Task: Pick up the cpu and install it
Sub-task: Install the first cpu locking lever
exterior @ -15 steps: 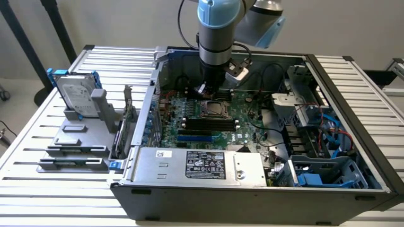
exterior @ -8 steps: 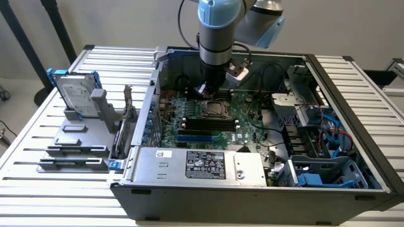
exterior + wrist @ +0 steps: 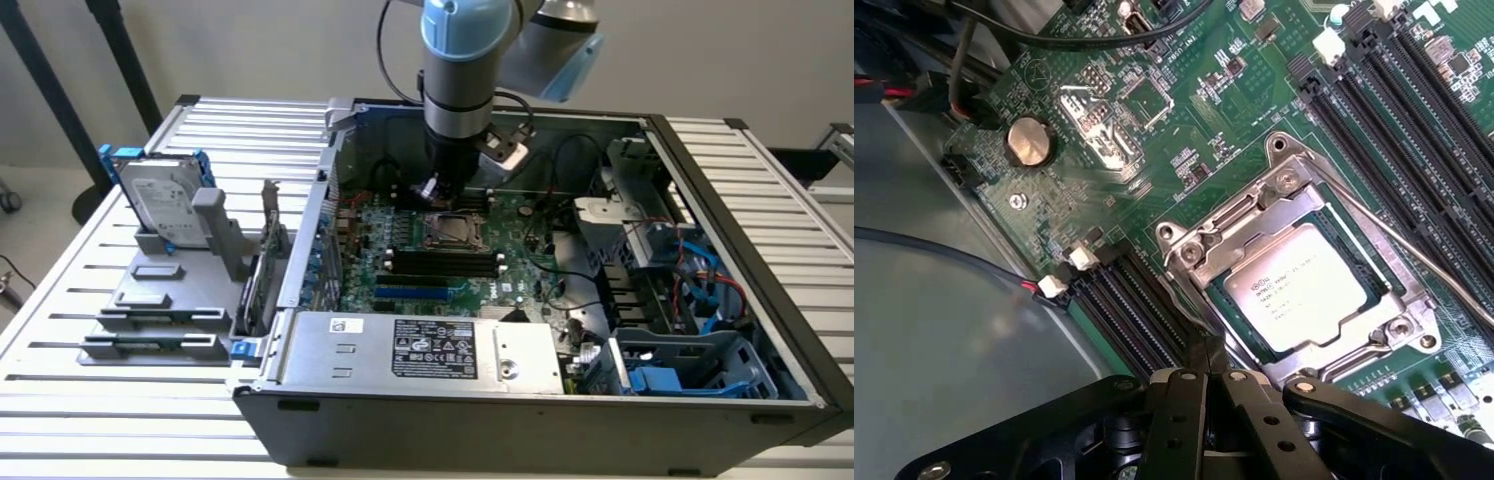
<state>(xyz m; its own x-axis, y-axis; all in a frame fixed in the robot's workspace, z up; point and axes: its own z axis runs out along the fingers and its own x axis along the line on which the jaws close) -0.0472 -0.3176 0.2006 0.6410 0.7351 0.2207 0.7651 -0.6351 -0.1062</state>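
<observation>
Hard drive [image 3: 163, 205]: a big silver hard drive with a blue bracket stands upright in a grey holder, at the exterior view's left, on the slatted table [image 3: 80, 255].
Grey blocks [image 3: 156, 297]: small plain grey blocks lie on the grey holder, below the hard drive in the exterior view.
Computer case [image 3: 534, 425]: a big open computer case lies on the table, just beside the holder. Its open side faces up.
Power supply [image 3: 414, 348]: a silver box with a black label sits at the near edge of the case in the exterior view.
Motherboard [image 3: 521, 235]: a green board lies flat inside the case, with long black memory slots [image 3: 441, 262] across it.
Arm [image 3: 467, 60]: the grey and blue robot arm reaches down into the case from above.
Gripper [image 3: 434, 190]: it hangs low over the motherboard, just beside the socket. Its black fingers [image 3: 1204, 365] are pressed together and hold nothing.
Socket [image 3: 1294, 290]: a shiny metal frame sits on the board. In the wrist view its frame lies around the chip.
Cpu [image 3: 1297, 297]: the small flat silver square lies inside the socket, seated flat, with tiny writing on its top. The closed fingertips are near its edge but do not touch it.
Coin battery [image 3: 1029, 140]: a round silver battery sits on the board, well apart from the socket.
Blue parts [image 3: 667, 380]: blue plastic pieces and cables sit in the case at the exterior view's right.
</observation>
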